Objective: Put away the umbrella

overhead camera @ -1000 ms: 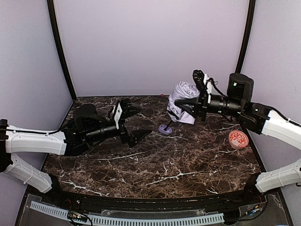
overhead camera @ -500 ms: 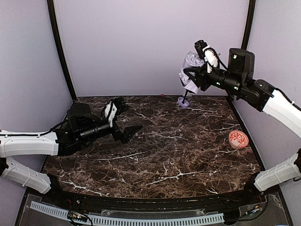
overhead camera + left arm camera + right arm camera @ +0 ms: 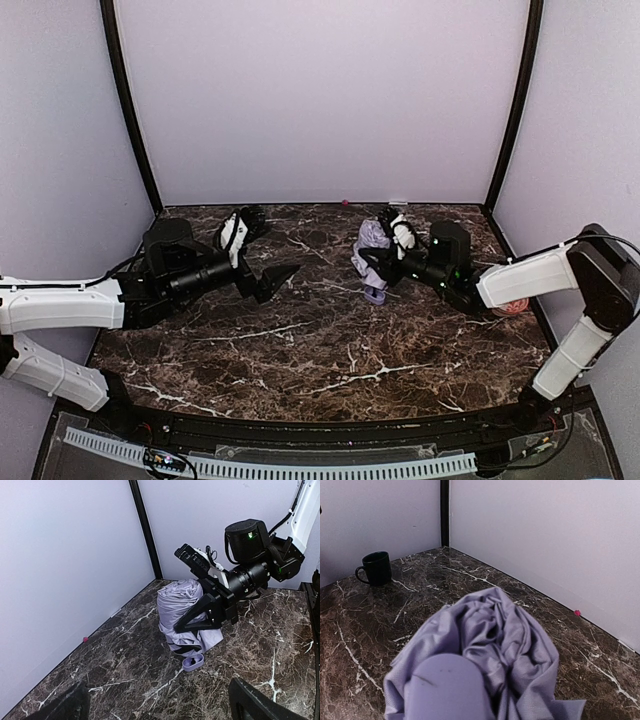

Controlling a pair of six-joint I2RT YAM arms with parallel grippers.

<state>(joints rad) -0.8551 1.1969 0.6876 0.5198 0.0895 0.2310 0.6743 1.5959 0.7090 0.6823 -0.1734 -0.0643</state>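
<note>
Right arm is sitting stretched low and leftward, right gripper (image 3: 378, 258) clamping the umbrella (image 3: 372, 238); left gripper (image 3: 270, 246) is hovering wide open, facing it.

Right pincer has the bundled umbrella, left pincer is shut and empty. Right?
Not quite. The left pincer is open, not shut: the left wrist view shows its fingers spread wide, nothing between them. The right pincer does grip the bundled umbrella.
</note>
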